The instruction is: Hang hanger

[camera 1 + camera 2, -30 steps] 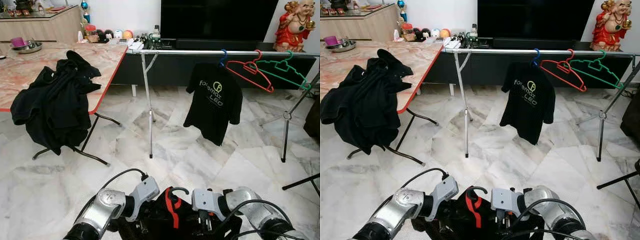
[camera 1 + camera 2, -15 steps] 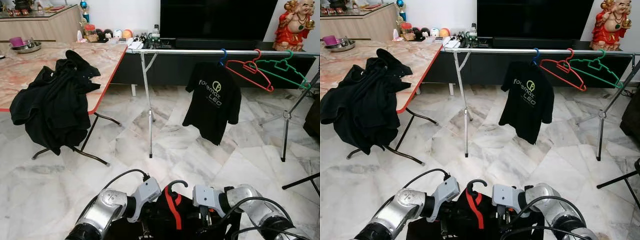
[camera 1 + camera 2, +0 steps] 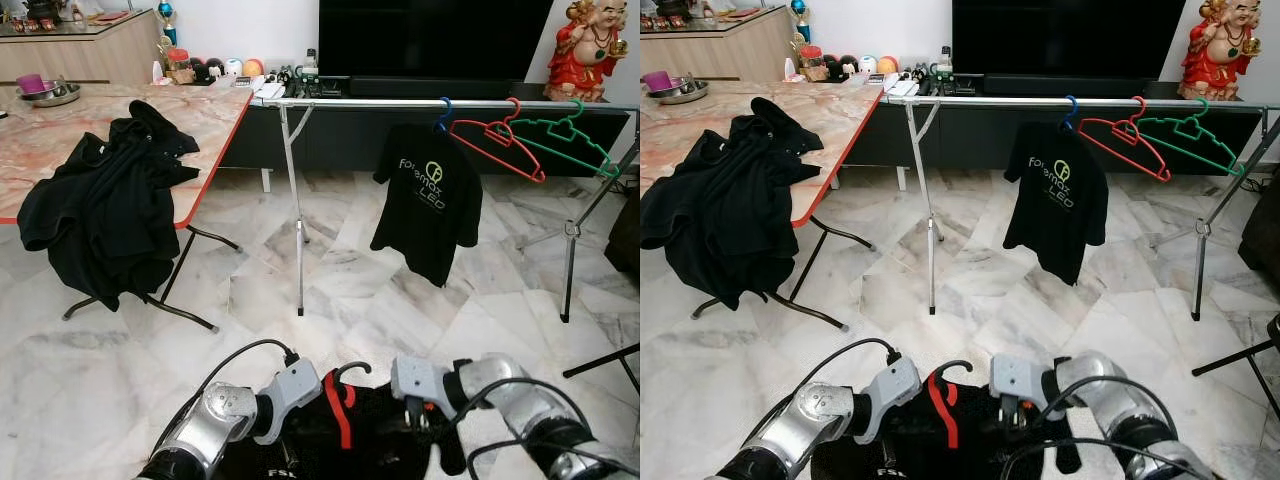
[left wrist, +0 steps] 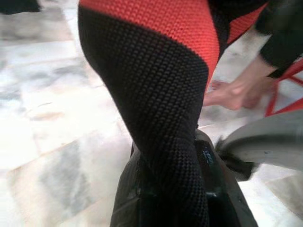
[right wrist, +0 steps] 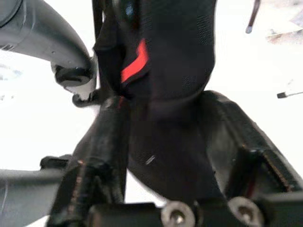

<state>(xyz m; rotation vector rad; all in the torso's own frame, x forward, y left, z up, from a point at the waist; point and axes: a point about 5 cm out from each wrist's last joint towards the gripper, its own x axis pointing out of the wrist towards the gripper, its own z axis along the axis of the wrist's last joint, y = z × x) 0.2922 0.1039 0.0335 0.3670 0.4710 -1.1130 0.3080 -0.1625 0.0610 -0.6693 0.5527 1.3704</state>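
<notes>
A black and red mesh garment (image 3: pixel 340 430) on a black hanger, its hook (image 3: pixel 352 368) sticking up, hangs between my two arms at the bottom of the eye views. My left gripper (image 4: pixel 175 189) is shut on the mesh fabric. My right gripper (image 5: pixel 165 142) is open around a fold of the same garment, with one black finger (image 5: pixel 106 142) on each side. Ahead stands a silver clothes rail (image 3: pixel 400 103). On it hang a black T-shirt (image 3: pixel 428 200) on a blue hanger, a bare red hanger (image 3: pixel 497 145) and a bare green hanger (image 3: pixel 565 140).
A folding table (image 3: pixel 215 120) on the left carries a heap of black clothes (image 3: pixel 105 200) draped over its edge. A TV cabinet and a red statue (image 3: pixel 588 45) stand behind the rail. The left wrist view holds part of a person (image 4: pixel 236 92) near the floor.
My right arm has shifted a little outward to the right, and the garment now spreads lower between the arms. The left gripper keeps its hold.
</notes>
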